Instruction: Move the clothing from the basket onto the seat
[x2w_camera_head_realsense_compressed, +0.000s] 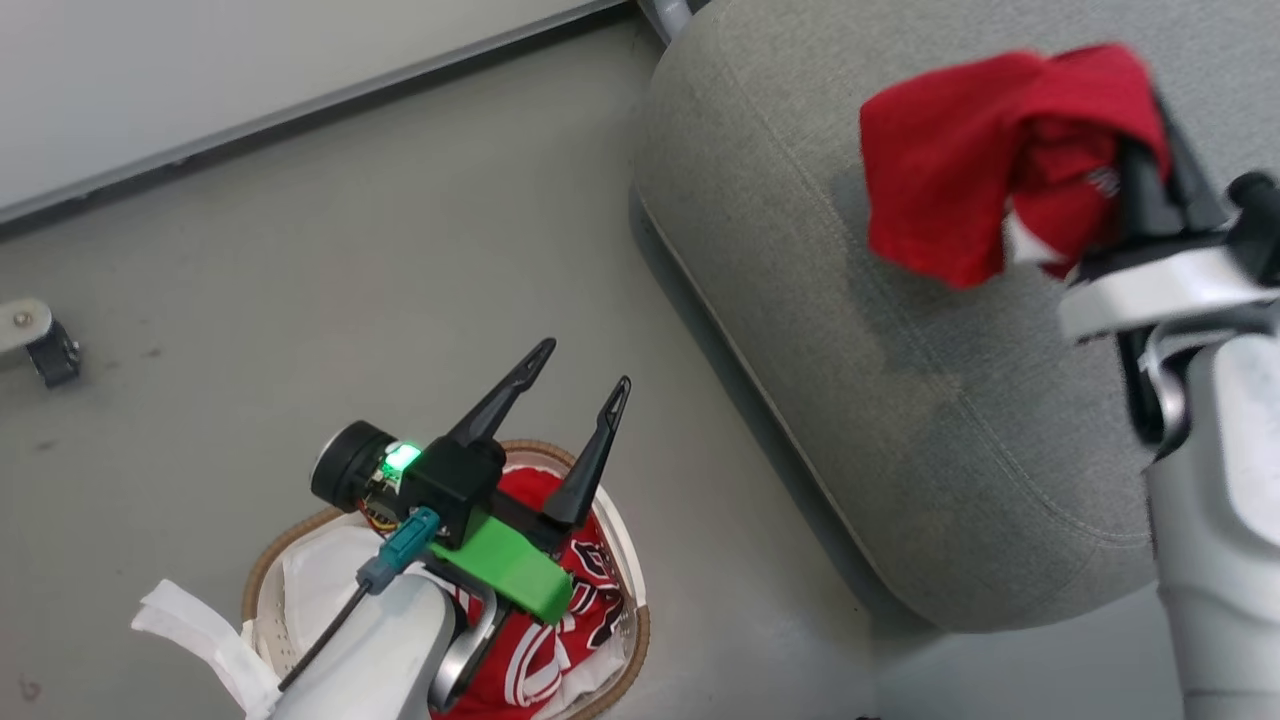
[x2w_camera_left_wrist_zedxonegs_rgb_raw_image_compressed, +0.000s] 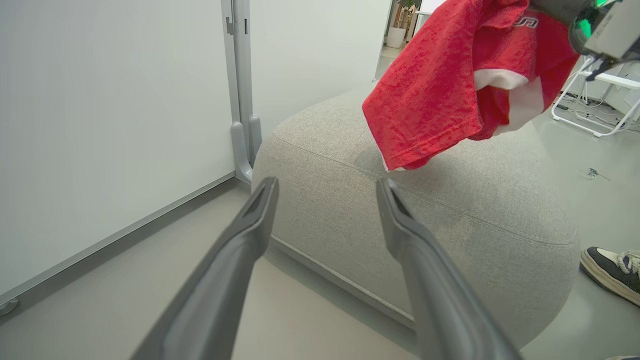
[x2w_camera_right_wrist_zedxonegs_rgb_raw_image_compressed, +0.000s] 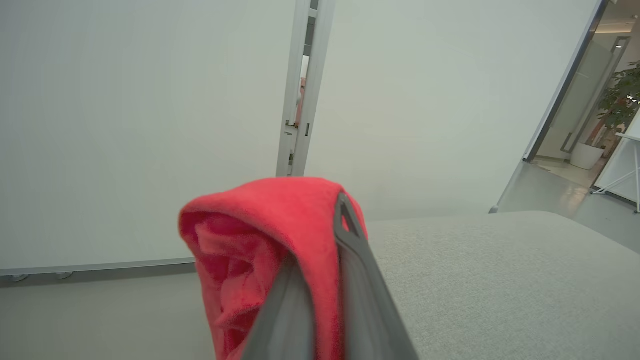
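Observation:
My right gripper (x2w_camera_head_realsense_compressed: 1150, 130) is shut on a red jersey (x2w_camera_head_realsense_compressed: 960, 160) and holds it in the air above the grey seat (x2w_camera_head_realsense_compressed: 900, 400). The cloth drapes over the shut fingers (x2w_camera_right_wrist_zedxonegs_rgb_raw_image_compressed: 345, 235) in the right wrist view, where the jersey (x2w_camera_right_wrist_zedxonegs_rgb_raw_image_compressed: 250, 240) bunches to their left. From the left wrist the same jersey (x2w_camera_left_wrist_zedxonegs_rgb_raw_image_compressed: 440, 85) hangs over the seat (x2w_camera_left_wrist_zedxonegs_rgb_raw_image_compressed: 400, 210). My left gripper (x2w_camera_head_realsense_compressed: 585, 365) stands open and empty above the basket (x2w_camera_head_realsense_compressed: 635, 570), which holds more red clothing (x2w_camera_head_realsense_compressed: 560, 620) with white trim and lettering.
A white wall panel and its grey base rail run along the far side of the floor. A caster wheel (x2w_camera_head_realsense_compressed: 50, 355) sits at the left. A person's shoe (x2w_camera_left_wrist_zedxonegs_rgb_raw_image_compressed: 610, 272) rests on the floor beside the seat. A white folding frame (x2w_camera_left_wrist_zedxonegs_rgb_raw_image_compressed: 595, 115) stands further back.

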